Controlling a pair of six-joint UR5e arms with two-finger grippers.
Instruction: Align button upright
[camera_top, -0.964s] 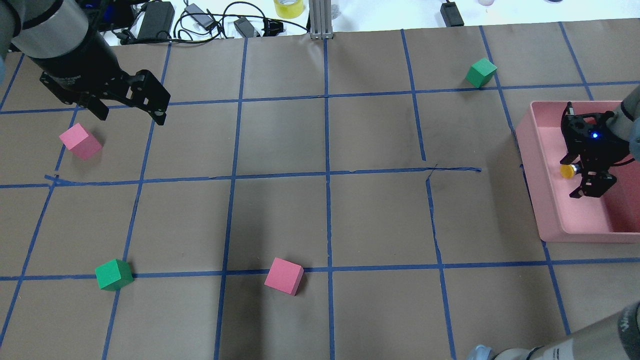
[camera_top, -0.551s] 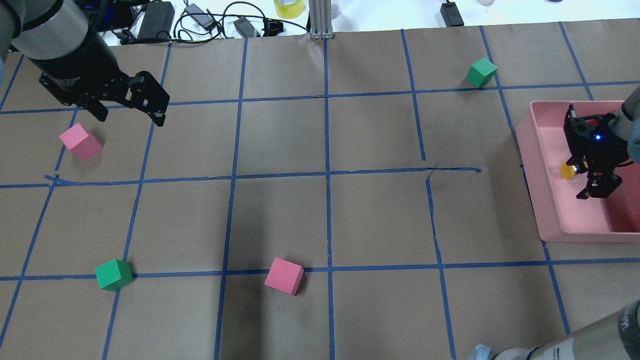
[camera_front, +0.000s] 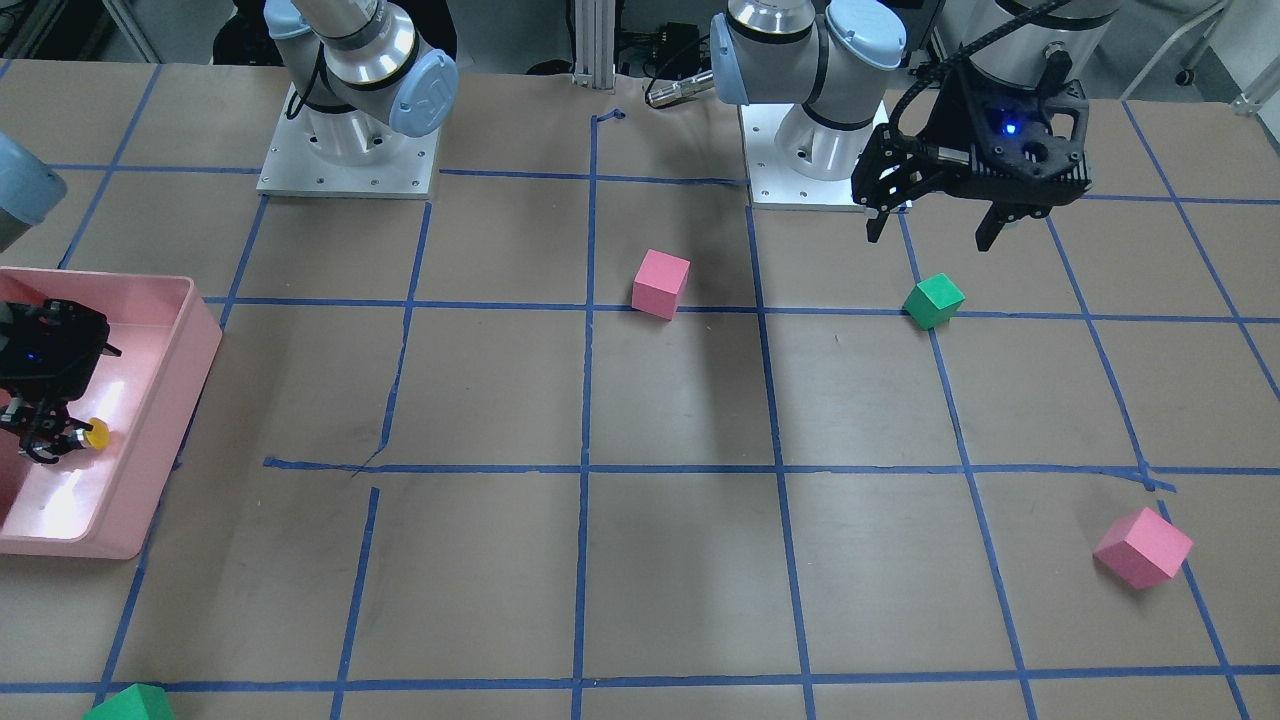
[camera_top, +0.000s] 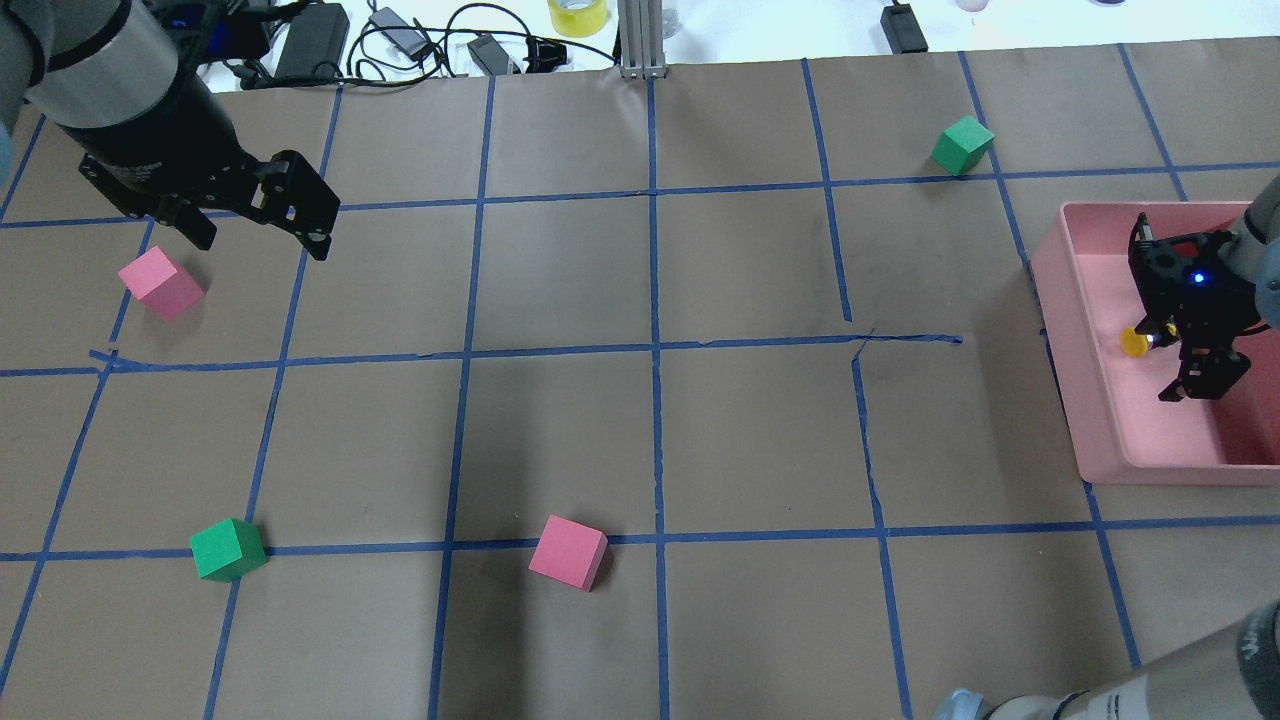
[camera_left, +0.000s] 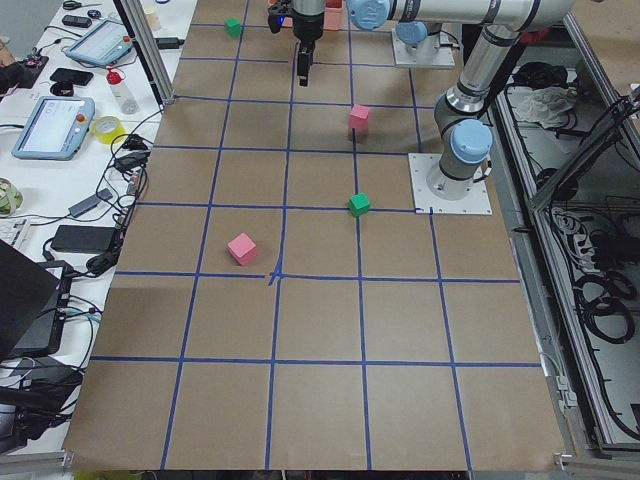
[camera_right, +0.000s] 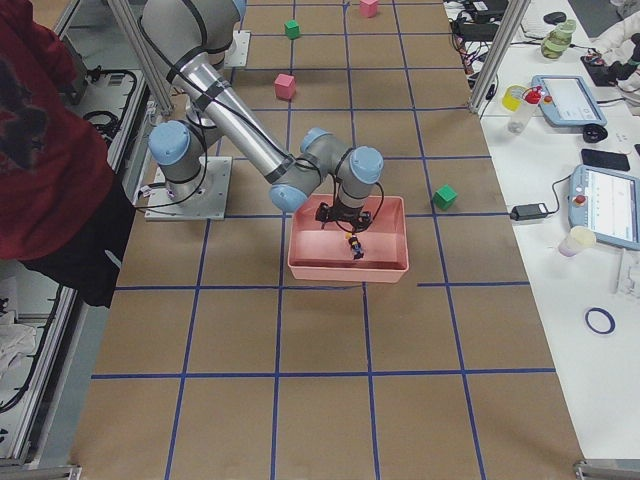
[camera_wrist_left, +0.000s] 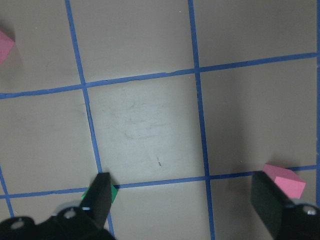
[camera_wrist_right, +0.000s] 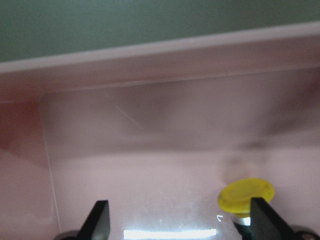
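Bench (camera_top: 750, 420): brown paper, blue tape grid, creased near the middle. Far edge: black cables and power bricks (camera_top: 310, 40), a roll of yellow tape (camera_top: 578, 14), an aluminium post (camera_top: 640, 40). Loose on the paper are two pink foam cubes (camera_top: 160, 283) (camera_top: 568, 552) and two green foam cubes (camera_top: 228, 549) (camera_top: 963, 145).

A shallow pink plastic tray (camera_top: 1075, 380) sits at the robot's right end. The right gripper (camera_top: 1155, 362) reaches down into it. The small yellow-capped push-button (camera_top: 1134, 341) is inside the tray, by the wall nearest the bench middle.

The right wrist view alone settles the jaws: spread wide, with the button (camera_wrist_right: 246, 196) just beside one finger (camera_wrist_right: 265, 220), not pinched. Overhead and front views show the cap (camera_front: 95, 434) offset sideways from its grey body; upright or tipped, cannot tell.

The left gripper (camera_top: 262, 245) hangs over bare paper near one pink cube, jaws spread; its wrist view confirms this.

Only the right-end view shows a person in red (camera_right: 45, 160); only the side views show white side tables with tablets (camera_left: 55, 125).
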